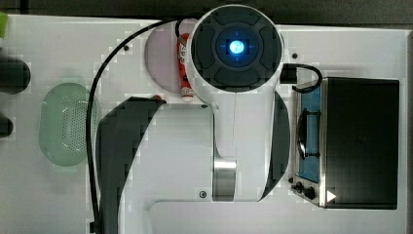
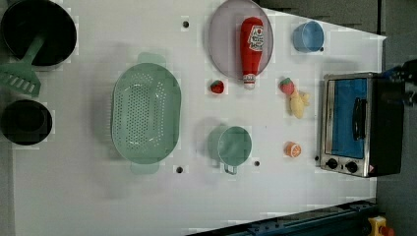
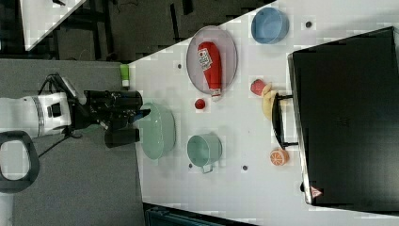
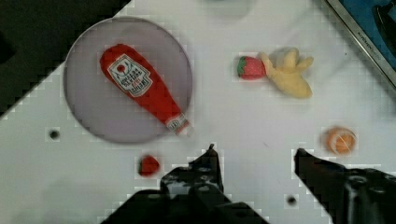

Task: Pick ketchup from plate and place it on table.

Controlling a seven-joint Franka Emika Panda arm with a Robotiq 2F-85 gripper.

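**Ketchup untouched on plate, gripper open and high above the table**

The ketchup lies flat on the plate, cap end past the plate's rim toward the table middle, tip just over the bare table. Lying on its side leaves its long red body exposed from above, so a top-down pinch across the narrow neck or mid-body looks like the likely approach. The gripper hangs well above the scene, jaws fairly wide with nothing between them; in the wrist view the bottle sits well apart from the fingertips, so the reach has not started.

Surface: white tabletop with a few dark screw holes. Plate sits near the far edge in the left view, a blue bowl just beside it. A small strawberry lies near the bottle's tip, another strawberry touches a yellow plush piece. Green perforated basket, green cup, an orange slice and a toaster oven fill the rest. Free white space lies between plate and cup, probably the easiest drop spot.

Room: dark floor beyond the table edge in the right view, arm reaching in from the right view's left.
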